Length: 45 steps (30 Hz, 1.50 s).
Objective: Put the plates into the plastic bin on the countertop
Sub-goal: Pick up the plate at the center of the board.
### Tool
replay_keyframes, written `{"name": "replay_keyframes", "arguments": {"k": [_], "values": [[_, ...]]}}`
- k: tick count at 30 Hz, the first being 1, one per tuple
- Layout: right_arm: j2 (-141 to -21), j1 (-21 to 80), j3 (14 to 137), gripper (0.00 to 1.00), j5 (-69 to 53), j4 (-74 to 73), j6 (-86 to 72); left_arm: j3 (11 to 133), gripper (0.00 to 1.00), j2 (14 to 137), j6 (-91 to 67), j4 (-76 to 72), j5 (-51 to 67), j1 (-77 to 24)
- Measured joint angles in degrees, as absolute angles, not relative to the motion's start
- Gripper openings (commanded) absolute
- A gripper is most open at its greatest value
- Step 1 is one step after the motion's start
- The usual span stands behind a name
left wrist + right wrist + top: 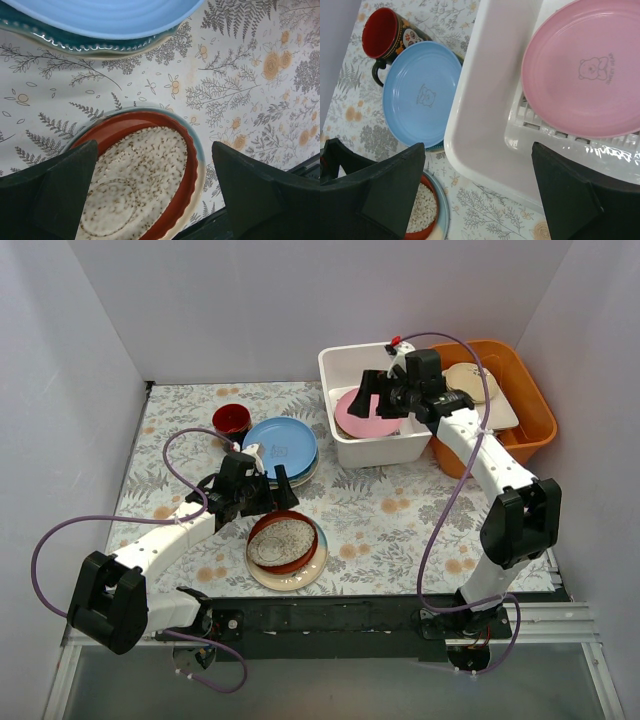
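Pink, printed with a small bear, a plate [585, 70] lies in the white plastic bin [480, 130] below the right gripper's [383, 398] wide-released jaws, its rim cut off at the frame. The left gripper [265, 498], jaws also spread, straddles the red-brown speckled dish [140, 180]. Both wrist views show a teal edge [75, 45] beneath the blue plate [100, 15].
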<state>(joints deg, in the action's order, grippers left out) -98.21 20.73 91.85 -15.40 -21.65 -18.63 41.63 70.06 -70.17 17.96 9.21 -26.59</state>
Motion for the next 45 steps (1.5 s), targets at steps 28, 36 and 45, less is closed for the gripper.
{"name": "replay_keyframes", "arguments": {"k": [28,36,45], "values": [[-87.6,29.5,70.3,0.89,-18.6,-11.8,-21.4,43.7,0.60,72.1,-78.6,13.8,12.0,-10.6],[-86.6,29.7,66.0,0.89,-19.3,-11.3,-22.0,47.0,0.47,78.1,-80.4,10.1,13.2,-10.3],[-85.5,29.7,65.7,0.89,-19.3,-11.2,-21.8,47.3,0.47,79.5,-81.1,8.6,12.5,-10.2]]}}
